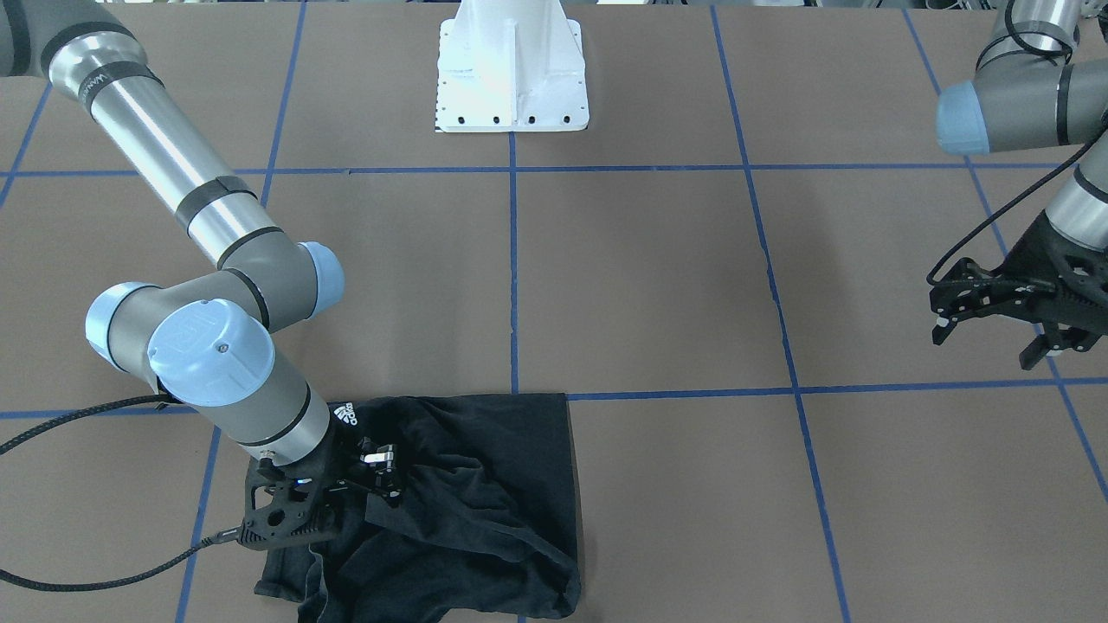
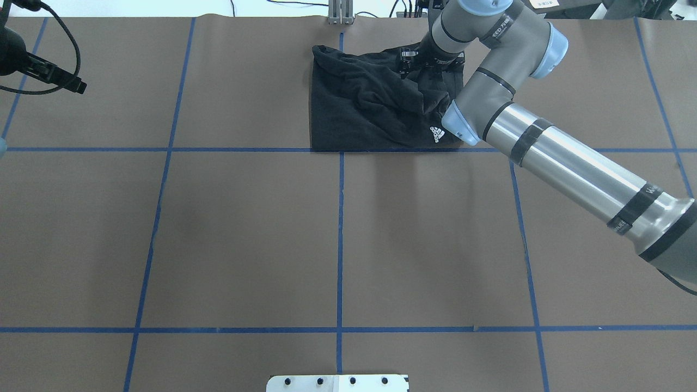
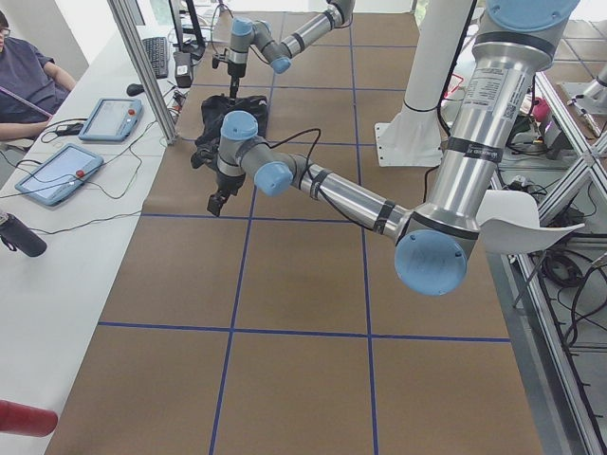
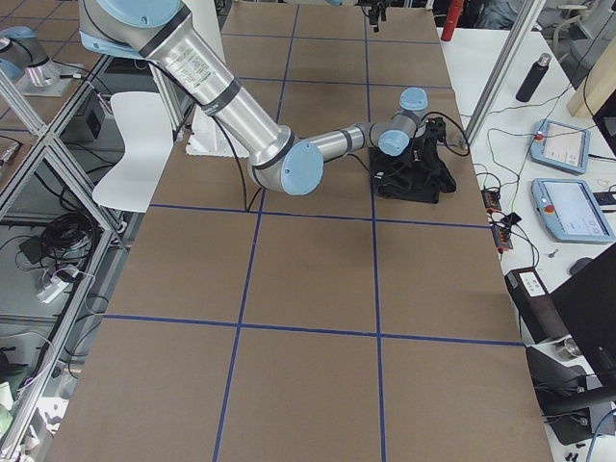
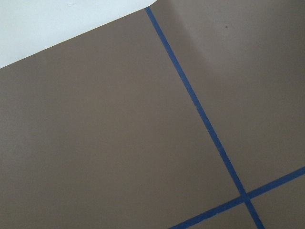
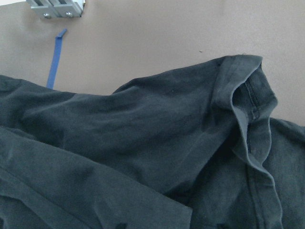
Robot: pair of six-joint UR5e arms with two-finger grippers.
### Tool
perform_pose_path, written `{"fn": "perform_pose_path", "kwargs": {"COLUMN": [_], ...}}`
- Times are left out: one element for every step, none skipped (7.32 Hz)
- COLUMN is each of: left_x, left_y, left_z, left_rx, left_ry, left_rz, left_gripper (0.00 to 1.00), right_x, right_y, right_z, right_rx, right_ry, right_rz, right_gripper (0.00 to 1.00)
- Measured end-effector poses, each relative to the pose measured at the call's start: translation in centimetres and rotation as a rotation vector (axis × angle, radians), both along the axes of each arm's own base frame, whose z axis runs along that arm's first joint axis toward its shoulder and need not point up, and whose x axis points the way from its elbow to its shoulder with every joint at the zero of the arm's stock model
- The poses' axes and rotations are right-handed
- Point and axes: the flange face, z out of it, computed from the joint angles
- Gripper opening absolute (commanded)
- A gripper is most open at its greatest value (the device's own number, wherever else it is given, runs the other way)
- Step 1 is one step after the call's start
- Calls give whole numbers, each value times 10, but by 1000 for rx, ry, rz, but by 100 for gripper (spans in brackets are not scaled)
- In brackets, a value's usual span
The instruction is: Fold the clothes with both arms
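The black T-shirt point(image 1: 485, 484) lies folded and rumpled at the table's far edge, also in the overhead view point(image 2: 365, 103) and filling the right wrist view point(image 6: 143, 133). Its white Adidas logo point(image 1: 346, 414) shows; the chest graphic is hidden. My right gripper point(image 1: 383, 474) is above the shirt's bunched side next to the logo, its jaws apart with cloth below them. My left gripper point(image 1: 991, 342) hangs open and empty above bare table, far from the shirt. The left wrist view shows only brown table, blue tape and a white surface.
The white pedestal base point(image 1: 512, 78) stands at the robot's side. Blue tape lines point(image 2: 340, 218) grid the brown table. A metal bracket point(image 2: 340, 19) sits at the far edge beside the shirt. A side desk with tablets point(image 3: 57, 175) and a seated person point(image 3: 24, 76) lies beyond.
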Motion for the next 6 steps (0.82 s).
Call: {"fn": "perform_pose_path", "kwargs": {"left_x": [0, 0, 0, 0, 0, 0], "left_y": [0, 0, 0, 0, 0, 0], "left_z": [0, 0, 0, 0, 0, 0], "left_rx": [0, 0, 0, 0, 0, 0], "left_ry": [0, 0, 0, 0, 0, 0], "left_rz": [0, 0, 0, 0, 0, 0], "left_gripper": [100, 100, 100, 100, 100, 100], "right_x": [-2, -6, -11, -14, -16, -16], "right_y": [8, 14, 18, 21, 23, 26], "right_z": [9, 12, 14, 12, 12, 15], "right_rx": [-1, -3, -10, -20, -24, -18], "right_ry": [-36, -60, -72, -83, -92, -101], "right_rz": [13, 20, 24, 29, 34, 36], "right_gripper": [61, 61, 63, 69, 75, 75]}}
